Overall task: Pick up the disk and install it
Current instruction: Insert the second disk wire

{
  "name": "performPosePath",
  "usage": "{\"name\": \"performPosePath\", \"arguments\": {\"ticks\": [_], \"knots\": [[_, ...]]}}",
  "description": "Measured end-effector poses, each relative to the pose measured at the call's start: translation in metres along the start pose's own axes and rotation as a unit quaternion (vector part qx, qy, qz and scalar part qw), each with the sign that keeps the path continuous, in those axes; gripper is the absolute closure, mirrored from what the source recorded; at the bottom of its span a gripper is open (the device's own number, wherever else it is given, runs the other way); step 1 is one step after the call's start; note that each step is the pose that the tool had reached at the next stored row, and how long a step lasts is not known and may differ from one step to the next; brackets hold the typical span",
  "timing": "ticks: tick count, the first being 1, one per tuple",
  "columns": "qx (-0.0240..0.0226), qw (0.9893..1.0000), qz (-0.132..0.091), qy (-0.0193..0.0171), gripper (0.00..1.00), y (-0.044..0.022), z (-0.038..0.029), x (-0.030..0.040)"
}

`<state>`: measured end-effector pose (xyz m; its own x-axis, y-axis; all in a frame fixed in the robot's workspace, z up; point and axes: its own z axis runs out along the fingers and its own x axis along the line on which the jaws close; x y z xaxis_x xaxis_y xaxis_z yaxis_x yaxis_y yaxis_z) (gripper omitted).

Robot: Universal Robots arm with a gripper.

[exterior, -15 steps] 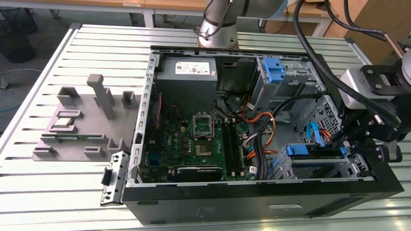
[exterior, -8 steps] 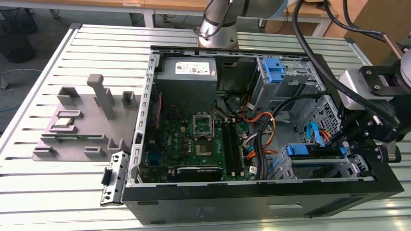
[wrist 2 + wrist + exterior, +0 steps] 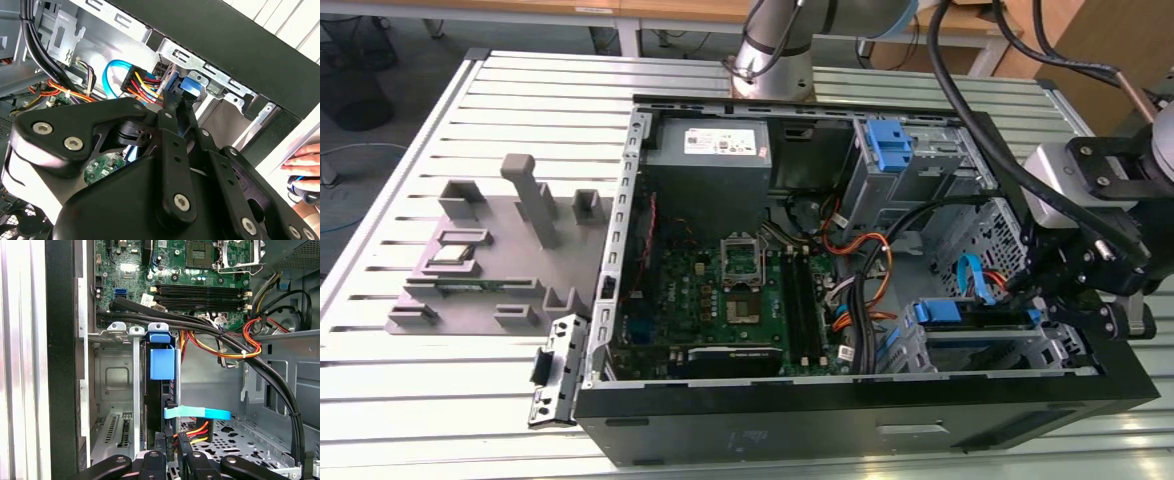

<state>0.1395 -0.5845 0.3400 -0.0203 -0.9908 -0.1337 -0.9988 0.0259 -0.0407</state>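
Since the disk (image 3: 159,390) already stands on edge in the drive cage (image 3: 117,370) by the case's front, treat it as stiff, dense and shock-sensitive, holding its blue rail (image 3: 162,362); whether the gripper (image 3: 170,452) has clenched I cannot tell.

My arm (image 3: 767,45) shows a silver-grey tube joint. The wrist (image 3: 1087,190) is grey and black, trailing thick black cables (image 3: 961,90). My gripper (image 3: 172,112) is matte black, with angular linkage bars and silver screw heads (image 3: 181,201).
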Motion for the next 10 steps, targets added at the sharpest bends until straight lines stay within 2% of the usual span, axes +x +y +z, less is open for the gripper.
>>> {"name": "performPosePath", "arguments": {"ticks": [10], "knots": [[0.0, 1.0, 0.0, 0.0009, 0.76, 0.0024, 0.0014, 0.0002]]}}
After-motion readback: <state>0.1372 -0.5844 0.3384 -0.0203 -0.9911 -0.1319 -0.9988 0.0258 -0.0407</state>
